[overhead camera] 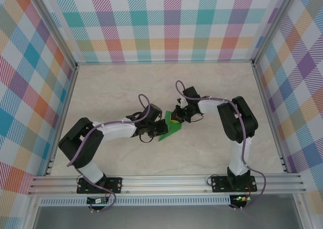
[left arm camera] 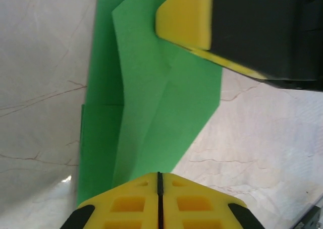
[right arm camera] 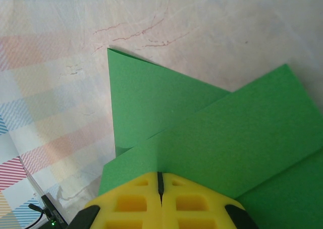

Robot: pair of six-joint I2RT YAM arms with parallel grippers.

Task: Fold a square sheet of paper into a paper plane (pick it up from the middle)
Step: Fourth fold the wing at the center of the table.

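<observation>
The sheet of paper (overhead camera: 167, 130), already folded into a smaller creased shape, lies at the middle of the table (overhead camera: 101, 88) between the two arms. In the overhead view the left gripper (overhead camera: 155, 131) meets it from 9 o'clock and the right gripper (overhead camera: 176, 119) from 1 o'clock. This opposed placement lets one tool anchor the work while the other forms the fold. In its own wrist view the right gripper (right arm camera: 160, 181) has its jaws fully together, and a green flap leaves the tips toward 2 o'clock above a lower layer, so it is judged to be pressing the paper down. In its own wrist view the left gripper (left arm camera: 159, 181) is nearly closed at 6 o'clock, with the creased paper (left arm camera: 151, 113) running up from its tips. Whether it pinches the edge or only presses it flat cannot be told. One of the right gripper's fingers (left arm camera: 184, 17) sits over the paper at 12 o'clock there. Judgement: a crease is being set, and the dart shape is not yet finished.
</observation>
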